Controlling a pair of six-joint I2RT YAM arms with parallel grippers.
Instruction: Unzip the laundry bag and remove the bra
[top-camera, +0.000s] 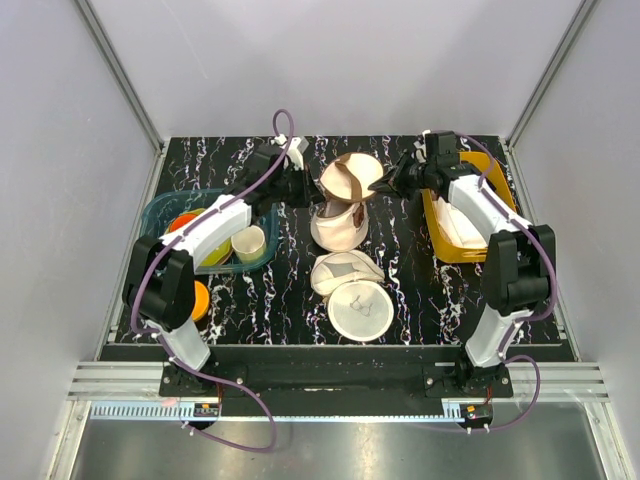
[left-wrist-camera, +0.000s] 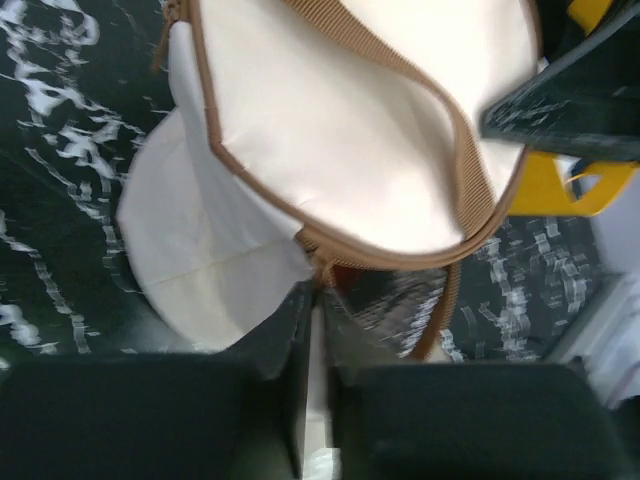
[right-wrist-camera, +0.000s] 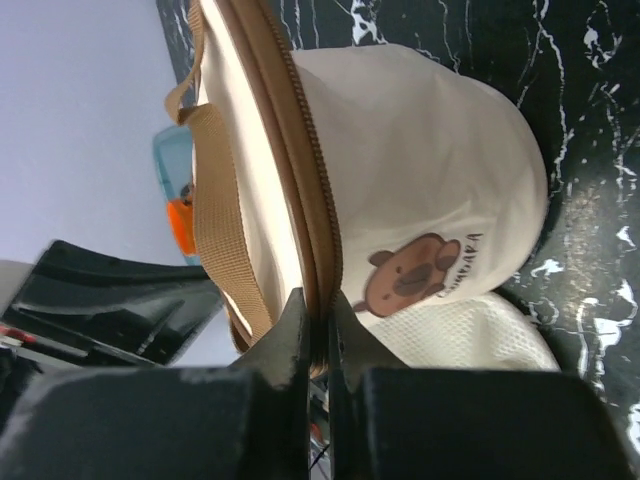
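laundry bag (top-camera: 343, 205) sits mid far edge, flap part open. left gripper (left-wrist-camera: 315, 290) and right gripper (right-wrist-camera: 318, 308) both pinch its brown zipper band (right-wrist-camera: 300, 150). Looks light, floppy, collapses easily: hold the band, not the mesh. bra not visible, probably inside.

table (top-camera: 420, 300) | left: teal bin (top-camera: 155, 212) | centre: laundry bag (top-camera: 338, 230), triangular mesh bag (top-camera: 345, 270), round mesh bag (top-camera: 361, 312) | right: yellow tub (top-camera: 450, 256)

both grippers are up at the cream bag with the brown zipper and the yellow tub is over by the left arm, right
No: the yellow tub sits by the right arm, as the top view shows. The left gripper and right gripper are both at the cream bag.
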